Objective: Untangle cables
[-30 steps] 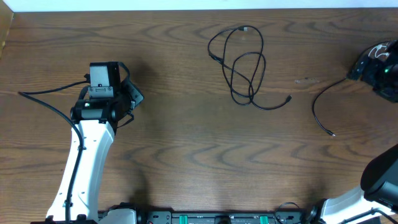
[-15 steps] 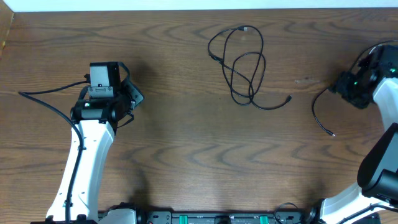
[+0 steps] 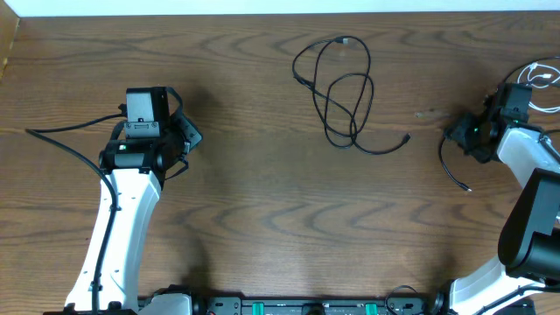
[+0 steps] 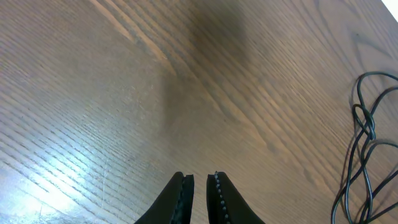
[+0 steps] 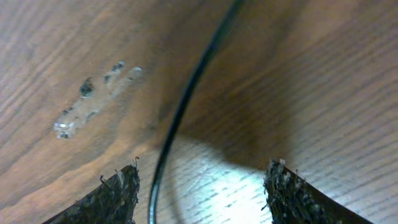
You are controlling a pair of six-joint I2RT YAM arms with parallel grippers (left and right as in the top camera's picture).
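**While one knot sits untouched, the right arm straddles a loose cable**

Where the left gripper [image 4: 199, 182] hangs over bare table [image 3: 262, 219], its fingers are drawn almost together with only a slit between them and nothing held. It is well apart from any cable.

Toward the middle top lies the black tangle [image 3: 353, 131], its loops crossing one another, with one plug end trailing out to the right. Further right, a single black cable [image 3: 441, 153] curves on its own, clear of the tangle. The right gripper [image 5: 202, 183] is low over it with jaws apart. The cable runs between them, nearer the left finger, and neither pad is pressing on it. At the far right edge a white cable [image 3: 531, 70] shows, also apart from the tangle.

I judge the work partly done: two cables lie separate, and the central knot has yet to be opened.

The overhead view gives the whole layout but hides both sets of jaws. Only the right wrist view shows the cable between the fingers, with a pale smudge [image 5: 93, 102] beside it. The left wrist view shows its narrow slit and the tangle's edge.
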